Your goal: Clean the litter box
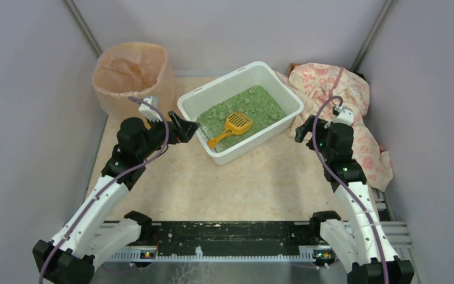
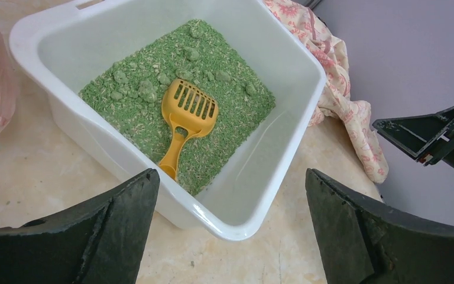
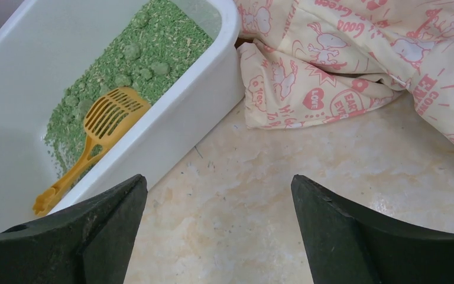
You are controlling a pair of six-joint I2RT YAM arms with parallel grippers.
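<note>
The litter box [image 1: 260, 139] is a white tub of green litter in the middle of the table, set at an angle. An orange-yellow slotted scoop [image 1: 233, 126] lies on the litter, handle toward the near corner. My left gripper [image 1: 188, 127] hovers open just left of the tub's near-left side. In the left wrist view its fingers [image 2: 124, 219] frame the tub's near corner [image 2: 254, 213] and the scoop [image 2: 189, 112]. My right gripper [image 1: 302, 131] stands open to the right of the tub, over bare table. Its own view shows the tub wall [image 3: 177, 124] and scoop [image 3: 109, 115] at the left.
A round bin lined with a peach bag [image 1: 131, 77] stands at the back left, beside the left arm. A crumpled cream and pink printed cloth [image 1: 343, 94] lies at the back right, touching the tub's right side [image 3: 343, 53]. Grey walls close in the table.
</note>
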